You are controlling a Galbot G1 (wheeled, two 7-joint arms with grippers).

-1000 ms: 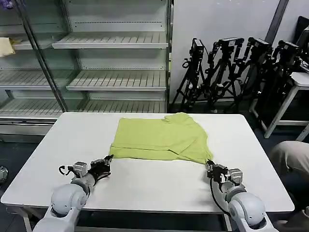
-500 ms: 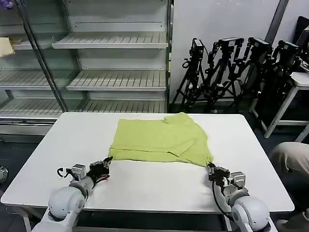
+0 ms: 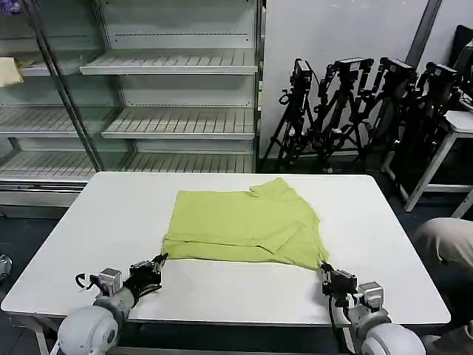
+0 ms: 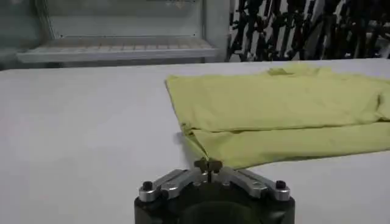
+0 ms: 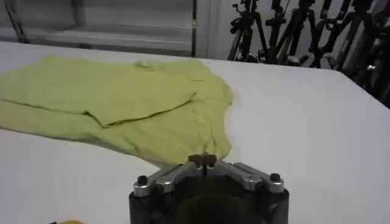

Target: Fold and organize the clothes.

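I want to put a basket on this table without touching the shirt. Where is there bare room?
Bare tabletop lies to the robot's left of the T-shirt, and to its right up to the edge. A narrow strip runs behind it. The front edge is crowded: the left tool and right tool are shut on the shirt's near corners.

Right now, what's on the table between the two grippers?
The near edge of the T-shirt. In the head view, the left gripper and right gripper each pinch a near corner of the T-shirt.
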